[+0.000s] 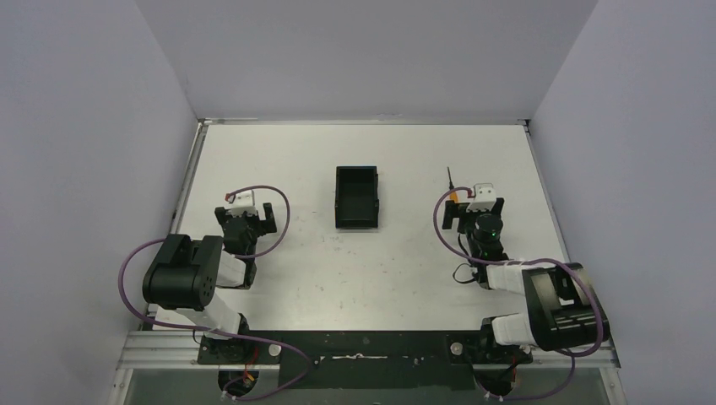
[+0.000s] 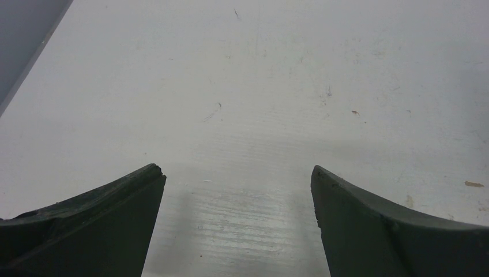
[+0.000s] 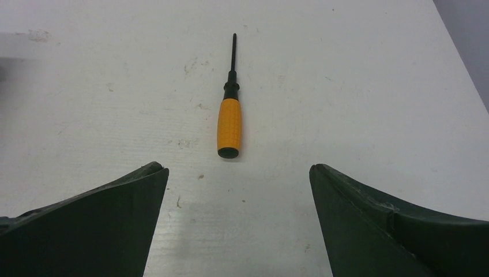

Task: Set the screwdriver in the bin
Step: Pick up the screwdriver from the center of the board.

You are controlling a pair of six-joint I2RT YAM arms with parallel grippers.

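Note:
The screwdriver (image 3: 229, 124), with an orange handle and thin dark shaft, lies flat on the white table just ahead of my right gripper (image 3: 237, 168), shaft pointing away. That gripper is open and empty, its fingers either side of the handle's line but short of it. From above, the screwdriver (image 1: 453, 189) shows mostly as its dark shaft, partly hidden by the right gripper (image 1: 479, 205). The black bin (image 1: 357, 197) stands open-topped at the table's middle, left of the screwdriver. My left gripper (image 1: 246, 215) is open over bare table, also seen in its own view (image 2: 237, 168).
Grey walls enclose the table (image 1: 405, 278) on three sides. The table's right edge (image 3: 461, 52) runs well to the right of the screwdriver. Purple cables loop beside both arms.

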